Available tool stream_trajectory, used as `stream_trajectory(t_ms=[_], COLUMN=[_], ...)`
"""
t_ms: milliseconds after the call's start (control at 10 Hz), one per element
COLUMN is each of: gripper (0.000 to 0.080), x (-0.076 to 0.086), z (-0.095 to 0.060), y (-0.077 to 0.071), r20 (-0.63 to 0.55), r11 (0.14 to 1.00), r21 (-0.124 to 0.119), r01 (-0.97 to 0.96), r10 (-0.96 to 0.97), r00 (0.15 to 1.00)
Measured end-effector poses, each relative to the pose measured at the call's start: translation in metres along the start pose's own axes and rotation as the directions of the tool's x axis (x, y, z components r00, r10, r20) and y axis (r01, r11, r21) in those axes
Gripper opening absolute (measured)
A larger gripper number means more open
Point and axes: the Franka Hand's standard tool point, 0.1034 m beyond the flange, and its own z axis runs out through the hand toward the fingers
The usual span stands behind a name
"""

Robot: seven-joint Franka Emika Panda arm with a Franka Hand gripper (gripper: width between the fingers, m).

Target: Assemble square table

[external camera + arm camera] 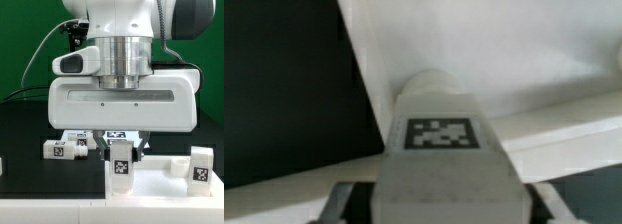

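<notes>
Wrist view: the gripper (439, 197) is clamped on a tagged leg (441, 125), whose far end seems to meet the white top (491, 40). Exterior view: this leg stands upright at the top's edge on the exterior view's left, and a second leg (202, 166) stands toward its right. Beyond, loose legs (65, 149) lie on the black table (25, 125).

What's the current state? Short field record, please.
gripper: fingers shut on held leg
held leg: upright, tag visible, at the table top; contact unclear
table top: flat, exterior view's lower right
standing leg: upright, by the top at the exterior view's right
loose legs: lying on black table, exterior view's left
</notes>
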Motion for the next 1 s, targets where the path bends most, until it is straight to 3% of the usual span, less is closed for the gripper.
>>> stream_trajectory(t_ms=[200, 300, 500, 600, 900, 1000], gripper=[0.0285, 0.0285, 0.0285, 0.0285, 0.0285, 0.0285], x=[0.0021, 0.0017, -0.0011, -0.0028, -0.0045, -0.0045], z=[0.0007, 0.0011, 0.0015, 0.0018, 0.0022, 0.0023], y=[0.0001, 0.0015, 0.0011, 0.0009, 0.0005, 0.0007], r20=[-0.004, -0.006, -0.011, -0.001, 0.013, 0.011], r11=[0.962, 0.892, 0.693, 0.554, 0.329, 0.355], r21=[-0.01, -0.011, -0.01, 0.003, 0.01, 0.009], r01=[-0.273, -0.452, -0.721, -0.832, -0.944, -0.935], r10=[0.273, 0.452, 0.721, 0.832, 0.944, 0.935], r00=[0.962, 0.892, 0.693, 0.554, 0.329, 0.355])
